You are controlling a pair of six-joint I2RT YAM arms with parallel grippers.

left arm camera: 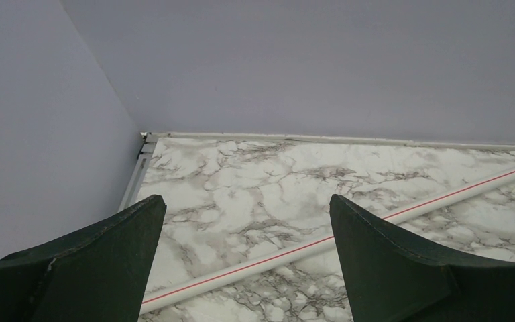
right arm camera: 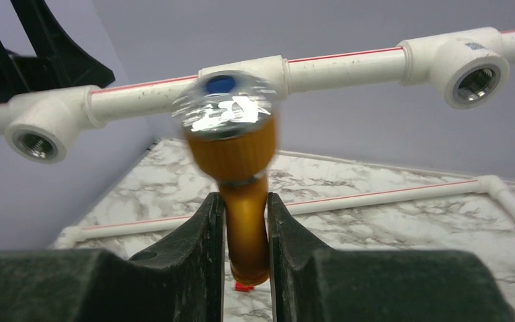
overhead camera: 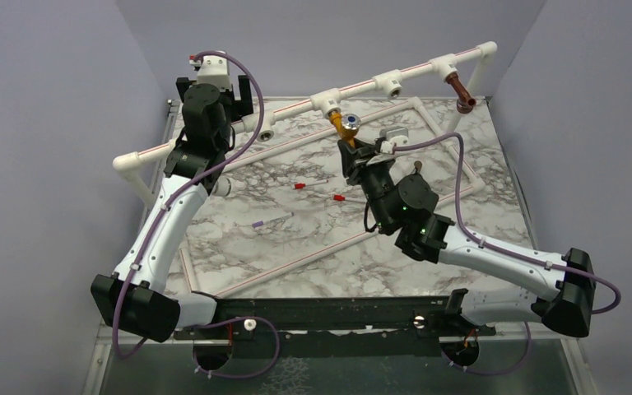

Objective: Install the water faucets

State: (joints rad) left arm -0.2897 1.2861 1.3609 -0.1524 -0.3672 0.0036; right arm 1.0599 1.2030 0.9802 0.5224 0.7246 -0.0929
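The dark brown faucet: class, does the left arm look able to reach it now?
Probably not. The dark brown faucet hangs at the raised pipe's far right end; the left gripper is far left, with the right gripper between.

Glossy metal faucet point(right arm camera: 233, 153), smooth marble-look tabletop point(overhead camera: 321, 276)

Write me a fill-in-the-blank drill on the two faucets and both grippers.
1. The right gripper is ____ on the orange faucet.
2. The left gripper is ____ and holds nothing.
3. The brown faucet hangs from the white pipe near its ____ end.

Missing words: shut; open; right.
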